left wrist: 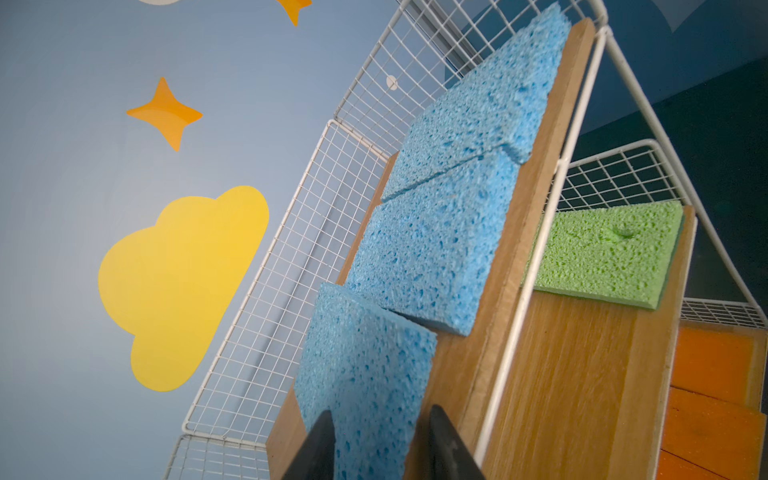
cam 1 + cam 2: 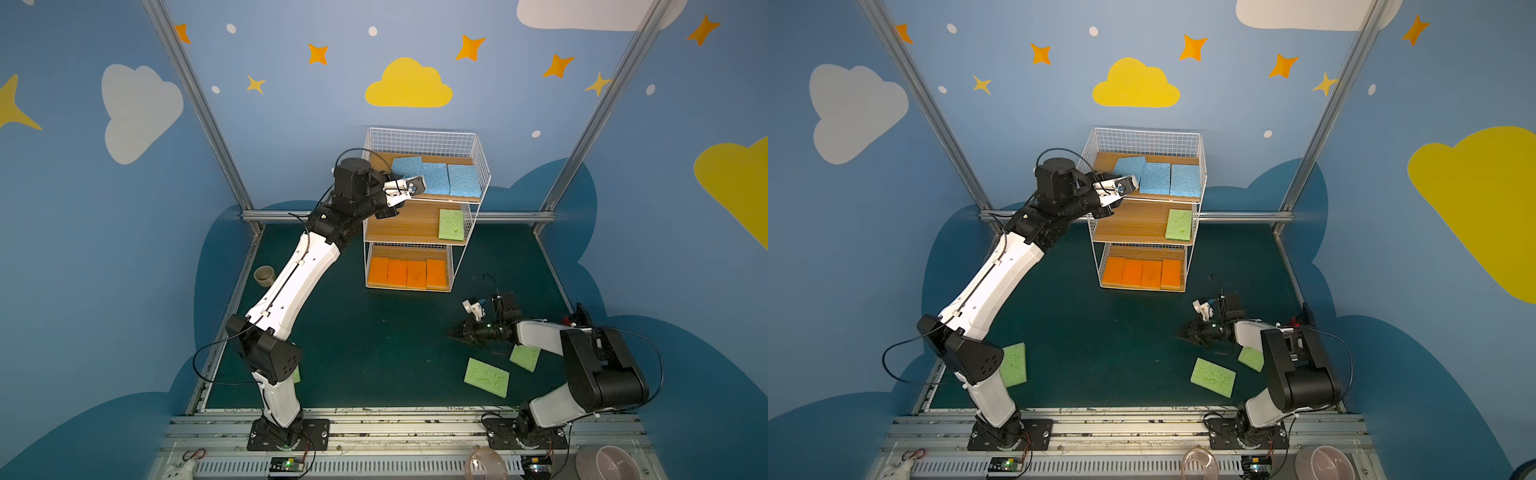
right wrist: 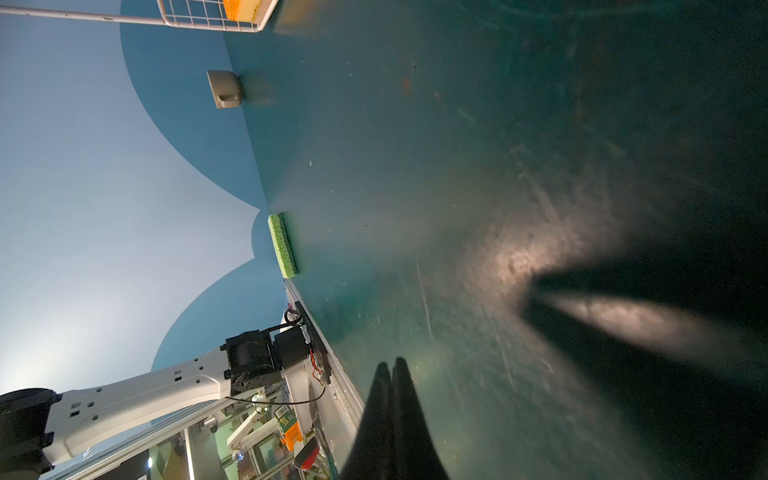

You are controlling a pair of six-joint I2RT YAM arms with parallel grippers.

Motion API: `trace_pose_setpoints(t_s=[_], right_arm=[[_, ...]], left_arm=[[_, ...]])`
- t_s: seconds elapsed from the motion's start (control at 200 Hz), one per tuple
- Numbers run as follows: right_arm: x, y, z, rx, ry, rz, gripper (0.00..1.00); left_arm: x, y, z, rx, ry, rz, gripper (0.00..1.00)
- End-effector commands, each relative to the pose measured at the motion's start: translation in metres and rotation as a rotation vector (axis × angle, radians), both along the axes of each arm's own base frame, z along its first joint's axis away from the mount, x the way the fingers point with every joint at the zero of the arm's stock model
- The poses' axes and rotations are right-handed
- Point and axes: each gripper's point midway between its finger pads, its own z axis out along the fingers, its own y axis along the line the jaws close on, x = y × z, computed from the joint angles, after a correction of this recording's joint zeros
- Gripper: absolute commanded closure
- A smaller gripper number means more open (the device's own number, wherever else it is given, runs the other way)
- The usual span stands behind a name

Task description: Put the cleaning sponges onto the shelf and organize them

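The shelf [image 2: 419, 134] stands at the back of the mat. Three blue sponges lie on its top board; the leftmost [image 2: 405, 166] sits askew, overlapping its neighbour [image 2: 436, 178]. My left gripper [image 2: 419, 185] reaches in at that board. In the left wrist view its fingers [image 1: 440, 436] straddle the askew blue sponge [image 1: 365, 365], with a sliver of board showing beside one finger. One green sponge [image 2: 451, 224] lies on the middle board, and several orange ones [image 2: 407, 272] fill the bottom. My right gripper [image 2: 451, 332] hovers low over the mat, shut and empty.
Green sponges lie loose on the mat: one [image 2: 486, 377] in front of the right arm, one [image 2: 525, 357] partly under it, one [image 2: 1013, 363] by the left arm's base. A beige cup [image 2: 264, 275] stands at the mat's left edge. Bowls [image 2: 602, 461] sit beyond the front rail.
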Motion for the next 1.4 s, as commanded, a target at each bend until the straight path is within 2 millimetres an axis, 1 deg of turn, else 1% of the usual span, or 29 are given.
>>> trace_pose_setpoints(t_s=[0.0, 0.12, 0.23, 0.32, 0.546, 0.621, 0.741, 0.796, 1.006, 1.226, 1.306, 1.391], right_arm=[[-0.001, -0.001, 0.0, -0.002, -0.012, -0.002, 1.0], [-0.001, 0.0, 0.001, -0.001, -0.013, -0.001, 1.0], [-0.001, 0.0, 0.001, 0.001, -0.013, -0.001, 1.0], [-0.001, 0.0, 0.002, 0.003, -0.013, -0.001, 1.0], [-0.002, 0.0, 0.002, 0.003, -0.014, -0.002, 1.0], [-0.002, 0.0, 0.002, 0.003, -0.016, 0.0, 1.0], [-0.002, 0.0, 0.003, 0.004, -0.016, 0.0, 1.0], [-0.002, 0.0, 0.003, 0.004, -0.016, 0.0, 1.0], [-0.002, 0.0, 0.002, 0.005, -0.016, 0.0, 1.0], [-0.002, 0.0, 0.003, 0.006, -0.019, 0.0, 1.0], [-0.003, 0.0, 0.003, 0.005, -0.018, 0.0, 1.0], [-0.003, 0.0, 0.003, 0.005, -0.014, -0.001, 1.0]], left_arm=[[0.002, -0.001, 0.001, -0.008, 0.009, -0.007, 0.66], [0.003, -0.002, -0.001, -0.003, 0.009, -0.006, 0.7], [0.004, -0.001, 0.0, -0.003, 0.006, -0.004, 0.77], [0.004, -0.001, 0.0, -0.001, 0.0, -0.003, 0.78], [0.005, -0.002, -0.002, 0.007, -0.002, -0.003, 0.84], [0.005, -0.002, -0.002, 0.01, -0.003, -0.001, 0.89], [0.003, -0.002, -0.001, 0.014, -0.009, 0.001, 0.91], [0.003, -0.002, -0.001, 0.018, -0.013, 0.003, 0.97], [0.004, -0.002, 0.003, 0.024, -0.042, 0.023, 0.97], [0.007, 0.003, 0.011, 0.02, -0.072, 0.059, 0.97], [0.006, 0.003, 0.011, 0.025, -0.076, 0.06, 0.97], [0.002, 0.0, 0.006, 0.047, -0.066, 0.04, 0.97]])
